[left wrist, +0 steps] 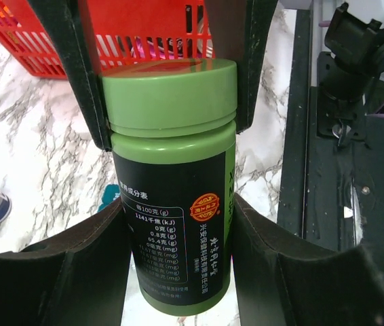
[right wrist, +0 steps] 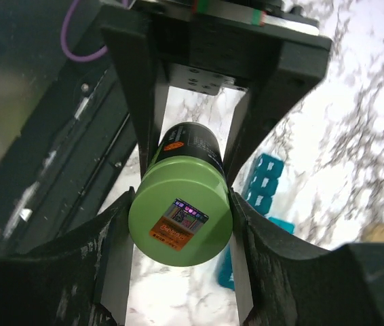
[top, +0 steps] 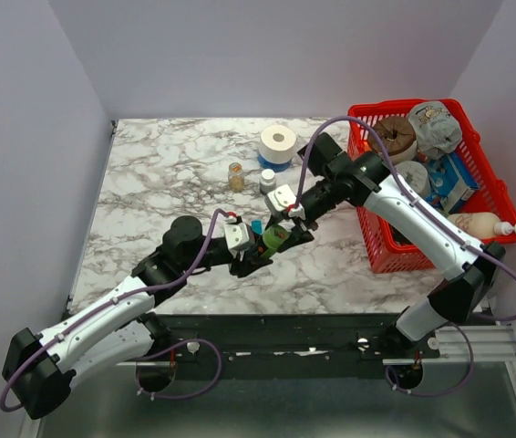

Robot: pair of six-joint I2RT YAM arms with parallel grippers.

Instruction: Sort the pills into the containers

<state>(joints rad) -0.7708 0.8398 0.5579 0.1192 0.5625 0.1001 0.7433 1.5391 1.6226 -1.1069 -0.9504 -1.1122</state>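
Observation:
A green pill bottle point(top: 274, 237) with a black label is held off the marble table between both grippers. My left gripper point(left wrist: 178, 231) is shut on the bottle's body point(left wrist: 171, 183). My right gripper point(right wrist: 180, 224) is shut on its green cap point(right wrist: 180, 221), and its fingers point(left wrist: 77, 68) show in the left wrist view on either side of the cap. The teal-blue pill organizer point(right wrist: 263, 183) lies on the table under the bottle. It is mostly hidden, with only a bit showing in the top view point(top: 256, 225). No loose pills show.
An amber bottle point(top: 236, 175) and a small white bottle point(top: 267, 180) stand behind the grippers. A white roll point(top: 278, 142) is farther back. A red mesh basket point(top: 386, 246) full of items sits at the right. The table's near edge and black rail point(left wrist: 328, 170) are close.

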